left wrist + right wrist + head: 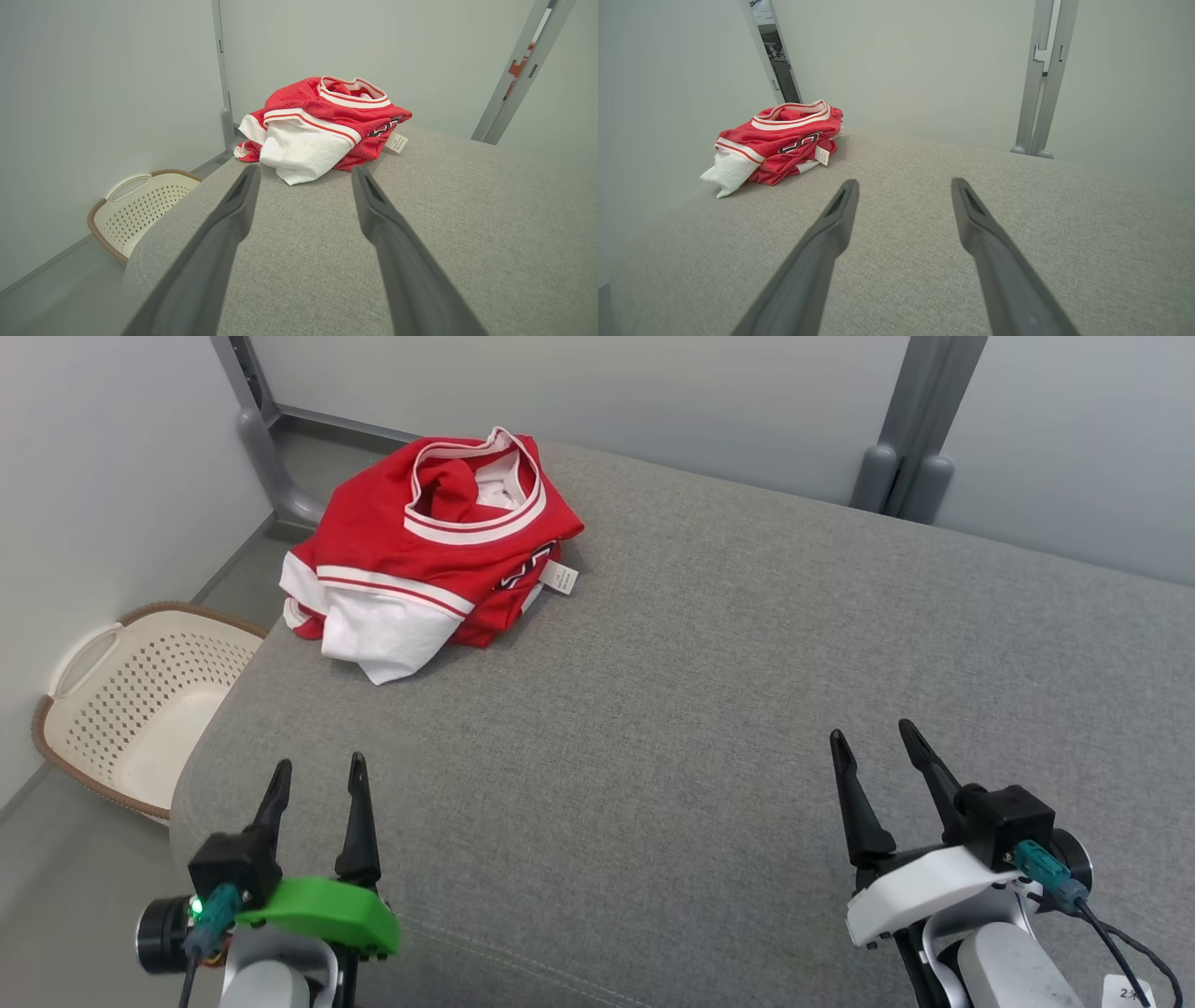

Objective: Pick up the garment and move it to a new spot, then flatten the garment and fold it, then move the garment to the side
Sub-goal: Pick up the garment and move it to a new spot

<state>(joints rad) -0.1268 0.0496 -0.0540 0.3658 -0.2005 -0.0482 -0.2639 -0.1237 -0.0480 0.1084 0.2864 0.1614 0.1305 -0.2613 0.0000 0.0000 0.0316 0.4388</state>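
Observation:
A red and white garment [425, 546] lies in a crumpled heap at the far left corner of the grey padded surface [709, 709], a small white tag sticking out on its right side. My left gripper [317, 765] hovers open over the near left edge, well short of the garment [322, 126], nothing between its fingers. My right gripper [873, 733] stands open at the near right, far from the garment [777, 142], and holds nothing. In both wrist views the fingers are spread wide over bare grey fabric.
A cream perforated laundry basket [131, 700] with a brown rim sits on the floor left of the surface, also in the left wrist view [140, 205]. Grey wall panels and metal posts [910, 425] close off the back. The surface's left edge rounds off toward the floor.

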